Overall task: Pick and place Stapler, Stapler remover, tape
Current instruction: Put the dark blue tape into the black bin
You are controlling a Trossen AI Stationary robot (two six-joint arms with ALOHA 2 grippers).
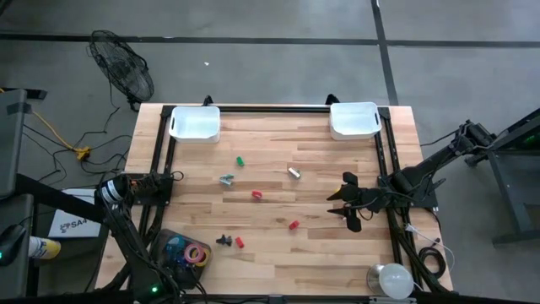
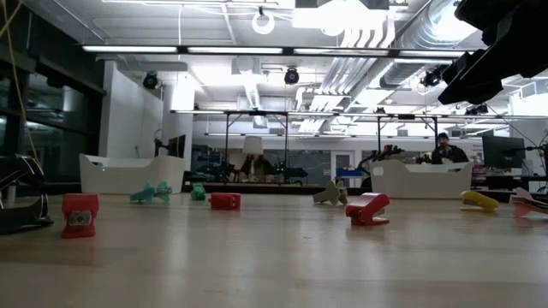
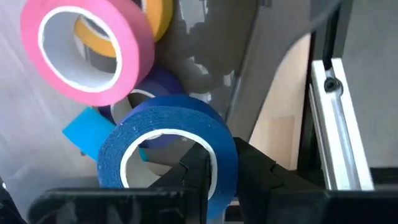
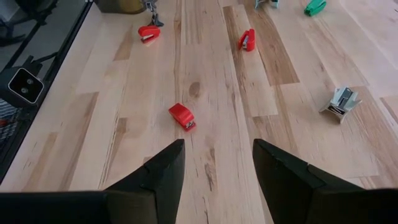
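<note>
Blue tape [image 3: 171, 146] is pinched at its rim by the left tool [image 3: 217, 168]; the right tool [image 4: 217, 163] hangs wide above the table [image 4: 205, 93].

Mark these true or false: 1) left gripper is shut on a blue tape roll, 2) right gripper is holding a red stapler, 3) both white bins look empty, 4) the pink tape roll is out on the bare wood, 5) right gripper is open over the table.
1) True. The left gripper is clamped on the wall of the blue tape roll.
2) False. The right gripper holds nothing; the nearest red stapler lies apart on the table.
3) True. The left white bin and right white bin show nothing inside.
4) False. The pink tape roll sits piled with the other rolls in a container.
5) True.
</note>
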